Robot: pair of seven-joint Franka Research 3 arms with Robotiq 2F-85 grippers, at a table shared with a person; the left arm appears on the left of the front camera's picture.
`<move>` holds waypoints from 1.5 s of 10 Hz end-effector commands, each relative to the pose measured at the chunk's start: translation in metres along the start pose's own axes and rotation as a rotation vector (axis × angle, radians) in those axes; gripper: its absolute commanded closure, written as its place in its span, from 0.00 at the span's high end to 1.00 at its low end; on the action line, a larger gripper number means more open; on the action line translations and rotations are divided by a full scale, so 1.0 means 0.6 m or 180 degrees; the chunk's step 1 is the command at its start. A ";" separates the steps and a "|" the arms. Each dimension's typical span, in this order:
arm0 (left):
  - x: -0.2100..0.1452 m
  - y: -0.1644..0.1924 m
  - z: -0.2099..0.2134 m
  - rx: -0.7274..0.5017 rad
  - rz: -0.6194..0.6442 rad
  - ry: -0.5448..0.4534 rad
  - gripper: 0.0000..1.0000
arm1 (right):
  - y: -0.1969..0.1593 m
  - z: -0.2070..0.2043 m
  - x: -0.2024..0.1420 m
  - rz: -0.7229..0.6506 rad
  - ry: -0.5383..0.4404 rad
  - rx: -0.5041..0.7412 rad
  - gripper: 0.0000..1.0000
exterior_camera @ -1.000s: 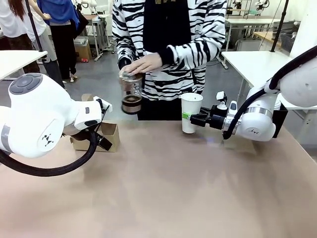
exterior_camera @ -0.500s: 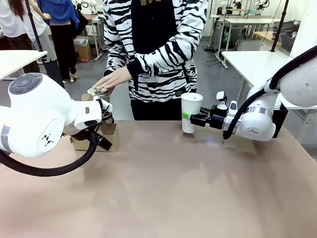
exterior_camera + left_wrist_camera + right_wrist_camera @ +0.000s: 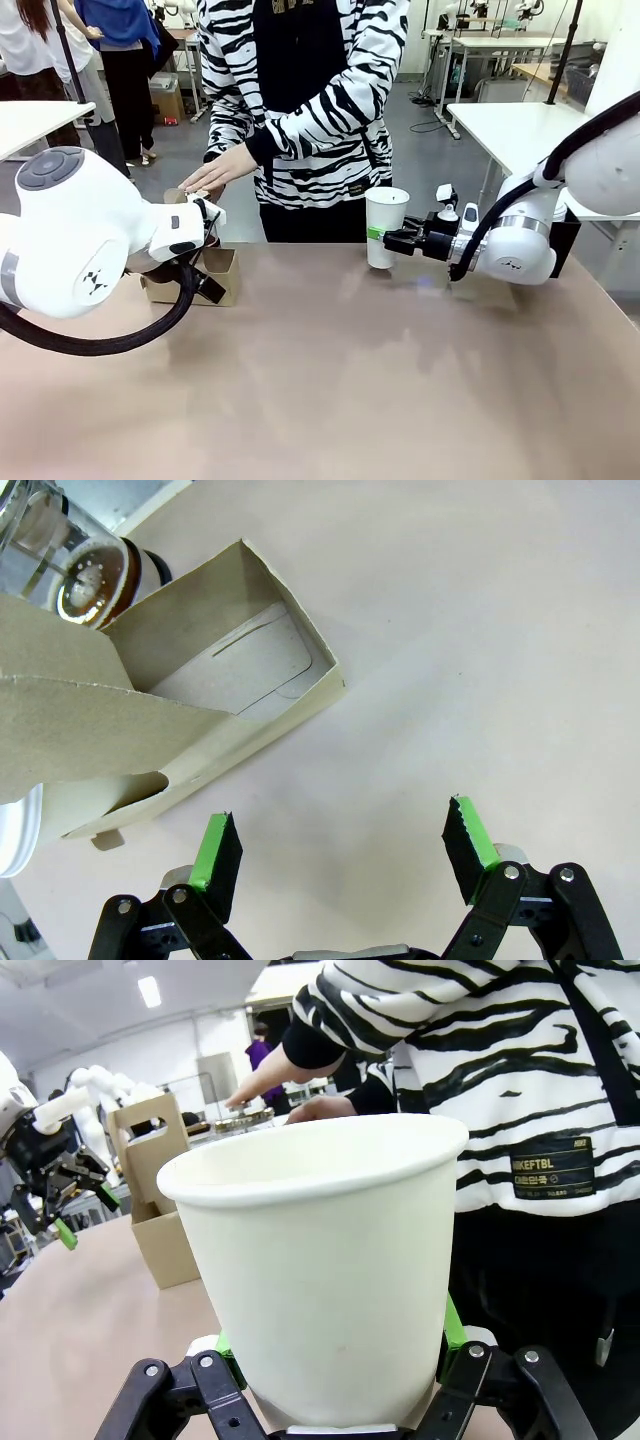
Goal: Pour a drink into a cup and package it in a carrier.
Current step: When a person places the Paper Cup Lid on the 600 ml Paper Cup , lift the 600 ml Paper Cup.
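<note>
Right tool [image 3: 338,1358] clamps cup [image 3: 386,222]; left tool [image 3: 340,825] wide open, empty; carrier [image 3: 224,272] partly hidden.

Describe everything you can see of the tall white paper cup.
The cup is plain white paper, tall and tapered, with a rolled rim and no lid. It stands upright near the table's far edge, in front of the person. The right gripper is shut on its lower half, green pads pressed against both sides. What it contains cannot be seen.

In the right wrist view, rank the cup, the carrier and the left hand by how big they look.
cup, largest, but it is nearest the camera
carrier
left hand, nearly the carrier's size
</note>
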State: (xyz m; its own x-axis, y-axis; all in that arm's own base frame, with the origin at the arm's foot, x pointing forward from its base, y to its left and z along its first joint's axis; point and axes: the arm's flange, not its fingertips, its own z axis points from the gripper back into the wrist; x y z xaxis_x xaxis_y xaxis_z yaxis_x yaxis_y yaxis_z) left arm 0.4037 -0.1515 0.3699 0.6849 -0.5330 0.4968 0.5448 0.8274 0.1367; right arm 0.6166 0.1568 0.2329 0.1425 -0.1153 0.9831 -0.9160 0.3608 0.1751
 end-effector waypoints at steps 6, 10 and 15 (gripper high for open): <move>0.000 0.000 0.001 -0.0005 0.0000 -0.0005 1.00 | 0.004 -0.001 0.004 0.0041 -0.0003 0.0005 0.80; 0.000 0.000 0.001 -0.0005 0.0000 -0.0005 1.00 | 0.004 -0.001 0.004 0.0041 -0.0003 0.0005 0.80; 0.000 0.000 0.001 -0.0005 0.0000 -0.0005 1.00 | 0.004 -0.001 0.004 0.0041 -0.0003 0.0005 0.80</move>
State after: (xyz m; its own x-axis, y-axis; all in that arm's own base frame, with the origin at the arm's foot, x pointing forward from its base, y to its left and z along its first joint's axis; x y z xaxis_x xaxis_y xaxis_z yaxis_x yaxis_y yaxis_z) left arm 0.4037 -0.1515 0.3699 0.6849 -0.5330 0.4968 0.5448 0.8274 0.1367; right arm 0.6166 0.1568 0.2328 0.1425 -0.1153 0.9831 -0.9160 0.3608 0.1751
